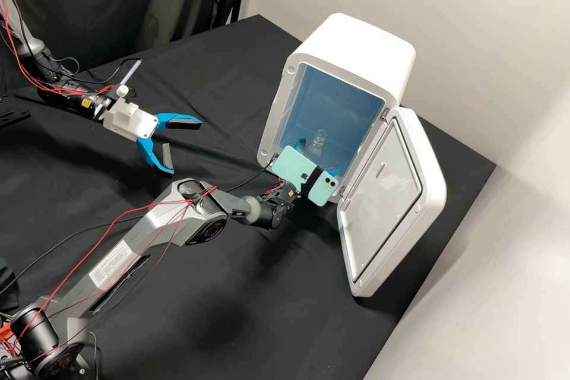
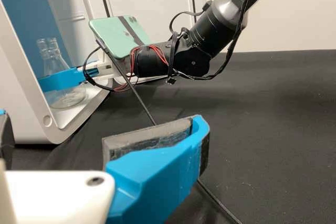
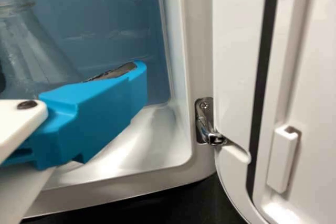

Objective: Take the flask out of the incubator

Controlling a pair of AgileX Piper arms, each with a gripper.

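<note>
— Where's the conical flask [image 1: 320,139]?
— Upright on the floor of the incubator [image 1: 356,53], in the blue chamber, with the door [image 1: 386,202] swung wide. The right gripper [image 1: 317,155] is inside, right at the glass. I can't tell whether it has clamped on.
— And the other one?
— The left gripper [image 1: 184,147] hangs spread and empty over the black bench [image 1: 237,309], well apart from the box.
— How would you bring it out?
— I'd grip the cone low down, lift it only a little, then draw straight back and level, keeping off the front lip and the door hinge [image 3: 207,124].
— From above, that mint phone [image 1: 309,175] on the wrist covers the grasp.
— True. The left wrist view gives the side profile, with the flask standing near the sill. The right wrist view shows the hinge close by.
</note>
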